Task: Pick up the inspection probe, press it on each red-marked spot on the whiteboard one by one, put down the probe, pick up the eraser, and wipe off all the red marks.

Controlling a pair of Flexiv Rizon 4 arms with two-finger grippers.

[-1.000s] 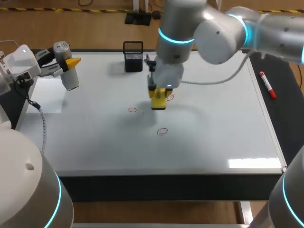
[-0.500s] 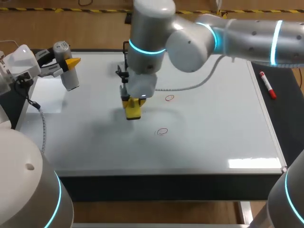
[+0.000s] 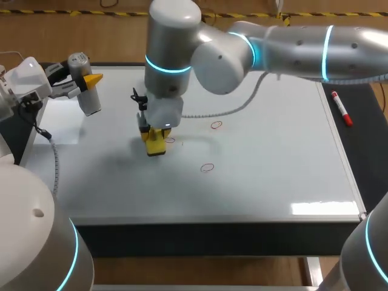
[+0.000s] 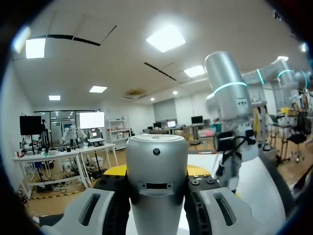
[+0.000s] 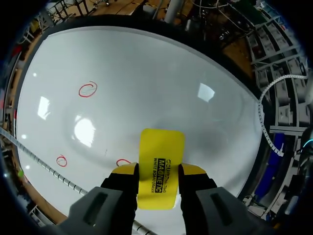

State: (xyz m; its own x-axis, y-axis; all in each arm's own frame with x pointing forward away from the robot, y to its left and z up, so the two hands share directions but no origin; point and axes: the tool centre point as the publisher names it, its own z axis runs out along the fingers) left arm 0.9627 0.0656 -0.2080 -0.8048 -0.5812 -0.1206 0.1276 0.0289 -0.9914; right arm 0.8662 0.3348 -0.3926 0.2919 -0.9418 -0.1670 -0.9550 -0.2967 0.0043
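Wiping phase: right gripper clamps the eraser beside a red mark, left gripper grips the probe; next, I reckon, press down and sweep across

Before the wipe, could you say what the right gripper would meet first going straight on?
Probably the glossy white whiteboard: the right gripper's yellow rectangular eraser would touch it first, beside a red circle mark; height unclear.

Past middle of glossy white whiteboard reaches right arm; right gripper points down, yellow rectangular eraser at tips, beside first red circle. Farther right, second red circle; nearer front edge, third red circle. At far-left corner, left gripper grips grey cylindrical probe. Off board's right edge: red marker pen.
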